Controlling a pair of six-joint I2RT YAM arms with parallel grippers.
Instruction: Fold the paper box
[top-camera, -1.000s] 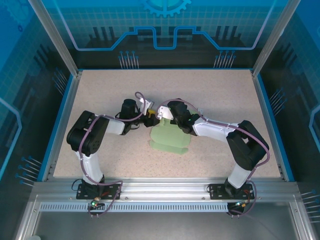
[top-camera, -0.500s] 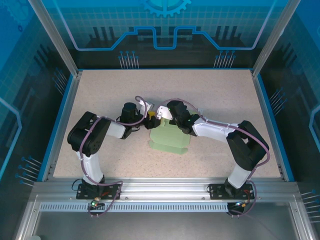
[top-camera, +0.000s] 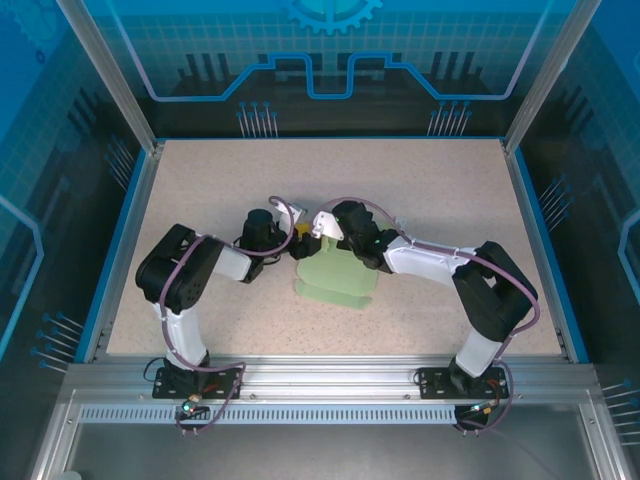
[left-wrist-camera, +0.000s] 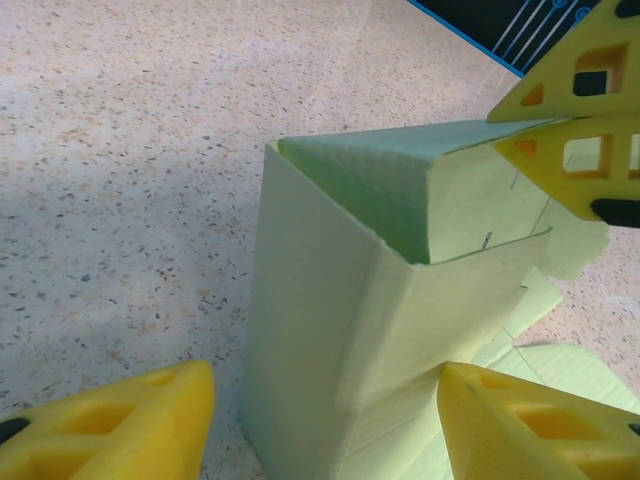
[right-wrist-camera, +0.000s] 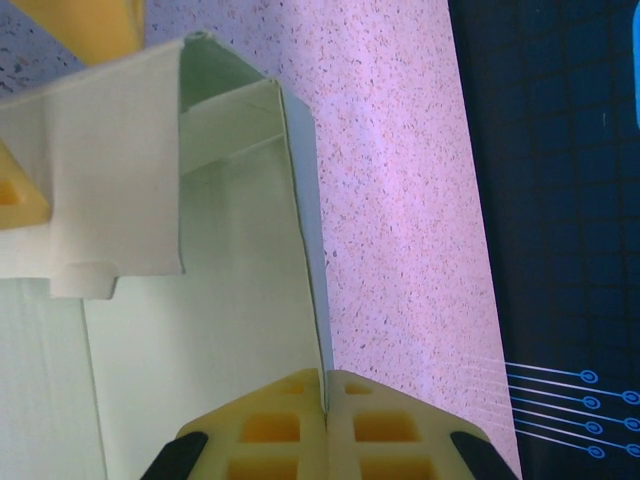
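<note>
Top external view showed one box (top-camera: 335, 278) at the middle of the surface (top-camera: 200, 180). Right fingers (right-wrist-camera: 350, 405) pinched the edge of its upright wall. Left fingers (left-wrist-camera: 530, 425) were spread either side of it. Both wrist views cut off its base.

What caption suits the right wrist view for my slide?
Right jaws shut on an upright panel of the green paper box, speckled table beside it.
</note>
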